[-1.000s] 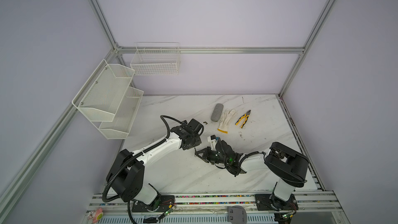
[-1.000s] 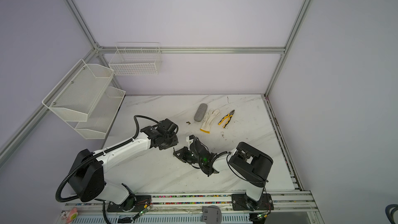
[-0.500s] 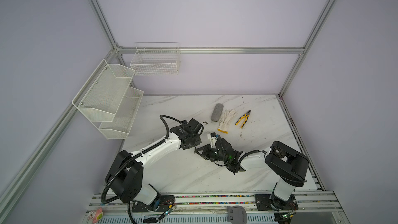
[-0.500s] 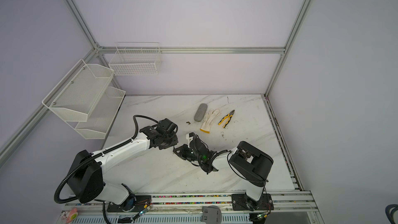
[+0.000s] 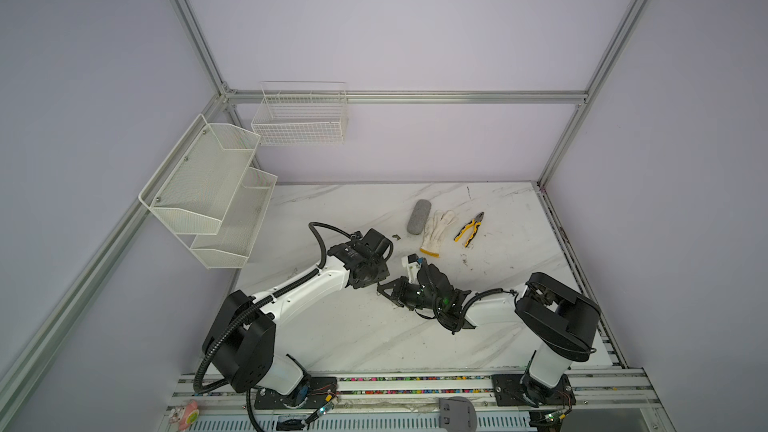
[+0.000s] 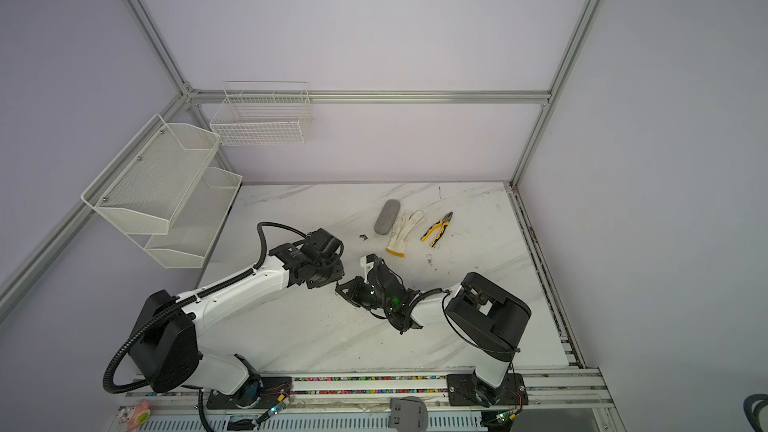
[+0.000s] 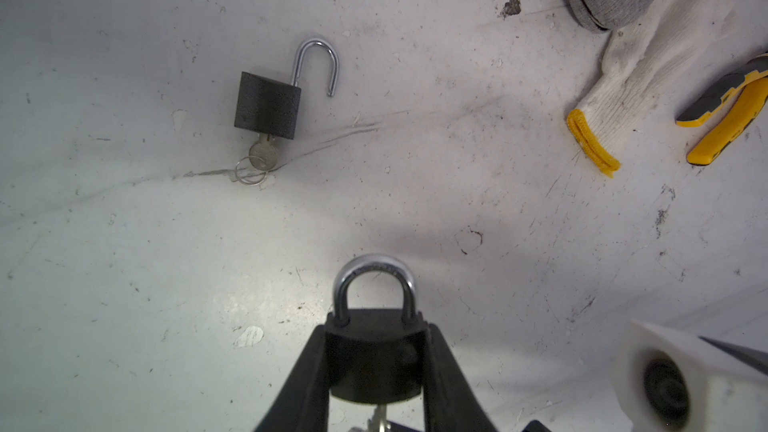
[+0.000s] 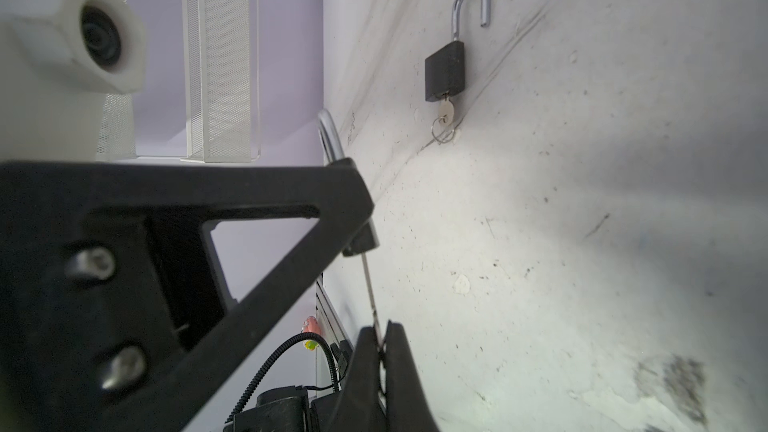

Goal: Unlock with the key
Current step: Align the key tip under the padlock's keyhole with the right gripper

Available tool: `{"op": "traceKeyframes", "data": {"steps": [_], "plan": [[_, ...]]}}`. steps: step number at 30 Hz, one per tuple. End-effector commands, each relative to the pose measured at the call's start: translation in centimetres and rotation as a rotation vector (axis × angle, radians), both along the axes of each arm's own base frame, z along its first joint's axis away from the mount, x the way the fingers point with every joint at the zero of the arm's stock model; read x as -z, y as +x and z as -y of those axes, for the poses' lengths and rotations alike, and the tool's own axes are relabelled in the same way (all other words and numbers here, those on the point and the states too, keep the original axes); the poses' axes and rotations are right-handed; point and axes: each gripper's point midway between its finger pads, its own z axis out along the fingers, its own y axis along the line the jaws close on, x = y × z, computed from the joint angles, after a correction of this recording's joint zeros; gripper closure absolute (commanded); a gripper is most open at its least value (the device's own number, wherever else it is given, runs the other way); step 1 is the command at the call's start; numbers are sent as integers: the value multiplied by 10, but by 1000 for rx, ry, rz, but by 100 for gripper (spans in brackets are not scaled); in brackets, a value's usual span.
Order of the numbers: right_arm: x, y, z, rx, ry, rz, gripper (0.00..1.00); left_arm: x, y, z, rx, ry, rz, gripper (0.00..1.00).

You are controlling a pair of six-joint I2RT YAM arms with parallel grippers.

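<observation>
Key-turning is your step now: left jaws clamp the black metal padlock (image 7: pixel 374 361), shackle shut, above the tabletop (image 7: pixel 124 284), right jaws pinch the slim silver key (image 8: pixel 369 288) in its base, so twist that wrist squarely.

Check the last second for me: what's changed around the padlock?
Very little. The right gripper, jaws shut on the key in the padlock, crept slightly toward the left gripper. Nothing was taken or let go. The left gripper stayed put, still gripping the padlock with its shackle closed. The glove and pliers are unmoved.
</observation>
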Motion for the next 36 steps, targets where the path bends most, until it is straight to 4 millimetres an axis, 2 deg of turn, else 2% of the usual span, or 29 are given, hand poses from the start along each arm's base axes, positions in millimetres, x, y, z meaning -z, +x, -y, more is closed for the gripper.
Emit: {"op": "traceKeyframes", "data": {"steps": [1,5,11,16,19,20,23,26,31,36], "plan": [[-19,8,2,26,34,33,100,-32,11,11,28,-51,80,100],[-17,8,-3,6,31,42,100,-35,10,15,38,-72,77,100],[-30,7,-13,-35,33,92,100,-36,6,21,78,-79,70,100],[-36,11,-8,-41,25,122,100,-35,-2,22,117,-76,58,100],[-36,17,1,-26,25,130,100,-32,-7,18,130,-50,46,100],[-39,18,2,-28,26,143,100,-42,-10,17,140,-63,71,100],[-52,20,2,-40,39,186,100,-42,-15,16,153,-58,59,100],[-57,22,1,-44,23,210,100,-41,-19,21,164,-81,44,100],[-55,28,13,11,-10,219,100,-43,-23,21,184,-69,45,100],[-63,38,19,66,-34,271,100,-45,-36,32,223,-94,21,100]]}}
